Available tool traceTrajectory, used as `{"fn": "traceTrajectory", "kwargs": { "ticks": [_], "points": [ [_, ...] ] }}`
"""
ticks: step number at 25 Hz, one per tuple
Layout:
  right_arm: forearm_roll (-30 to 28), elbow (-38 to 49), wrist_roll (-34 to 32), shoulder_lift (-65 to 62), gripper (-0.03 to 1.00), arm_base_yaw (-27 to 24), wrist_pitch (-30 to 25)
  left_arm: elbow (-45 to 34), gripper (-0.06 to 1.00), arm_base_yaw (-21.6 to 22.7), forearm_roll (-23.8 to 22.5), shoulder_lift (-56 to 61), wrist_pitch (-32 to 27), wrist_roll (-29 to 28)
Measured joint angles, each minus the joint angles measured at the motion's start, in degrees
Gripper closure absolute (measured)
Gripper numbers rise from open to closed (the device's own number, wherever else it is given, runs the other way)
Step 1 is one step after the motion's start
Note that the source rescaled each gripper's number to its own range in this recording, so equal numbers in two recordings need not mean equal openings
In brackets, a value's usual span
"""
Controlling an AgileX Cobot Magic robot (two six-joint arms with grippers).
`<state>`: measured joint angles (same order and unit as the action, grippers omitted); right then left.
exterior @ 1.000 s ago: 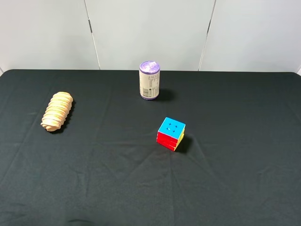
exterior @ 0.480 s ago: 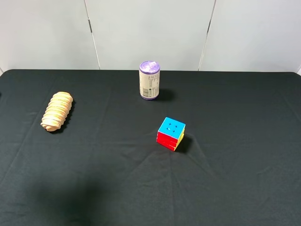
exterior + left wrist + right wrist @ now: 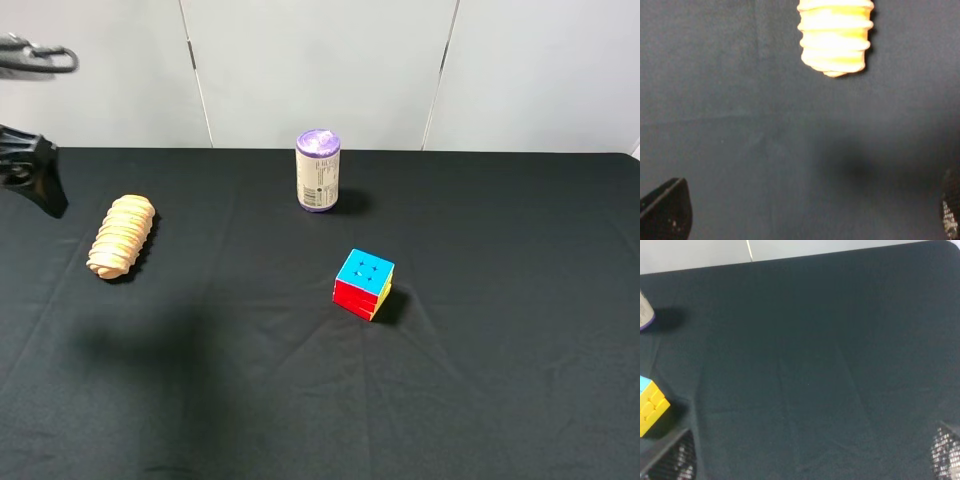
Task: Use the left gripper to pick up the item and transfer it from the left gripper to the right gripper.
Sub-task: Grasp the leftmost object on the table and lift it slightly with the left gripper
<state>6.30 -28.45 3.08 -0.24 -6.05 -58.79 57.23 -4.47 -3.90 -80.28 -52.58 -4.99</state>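
**Left gripper approaching the item, nothing grasped yet**

We start with the table (image 3: 500,400): black cloth, a few creases, and three things on it.

The left gripper (image 3: 810,202) hangs over the table's far-left corner, above the cloth. Its fingers sit wide apart at the two sides of the wrist view with nothing between them. The right gripper (image 3: 807,455) is not in the high view. In its own view the fingers are also spread wide and empty, over bare cloth toward the table's right edge.

The item (image 3: 121,236) lies flat near the table's left edge, in the far half, with its long axis running roughly far to near. It is just beside the left gripper but not touching it. In the left wrist view only one end of it shows, ahead of the open fingers.

The can (image 3: 318,170) stands upright near the middle of the far edge. The cube (image 3: 363,284) sits near the table's centre. Both are well apart from the item, so we see no clutter risk.

We judge the step in hand to be the reach.
- Bring the item's body between the fingers.
- Set the fingers across its short width, not along its length.
- Come down straight and close gently, since it looks squashy.
- Grip nearer one end, so the other end sticks out for the right gripper to take.
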Motion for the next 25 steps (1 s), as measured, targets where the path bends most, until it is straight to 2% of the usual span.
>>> {"fn": "traceTrajectory", "kwargs": {
  "ticks": [13, 25],
  "points": [
    [0.0, 0.0, 0.0, 0.0, -0.03, 0.0, 0.0, 2.75, -0.06, 0.0, 0.33, -16.38, 8.81, -0.95],
    [0.0, 0.0, 0.0, 0.0, -0.03, 0.0, 0.0, 3.17, -0.06, 0.0, 3.9, -26.36, 16.24, -1.26]
  ]
}}
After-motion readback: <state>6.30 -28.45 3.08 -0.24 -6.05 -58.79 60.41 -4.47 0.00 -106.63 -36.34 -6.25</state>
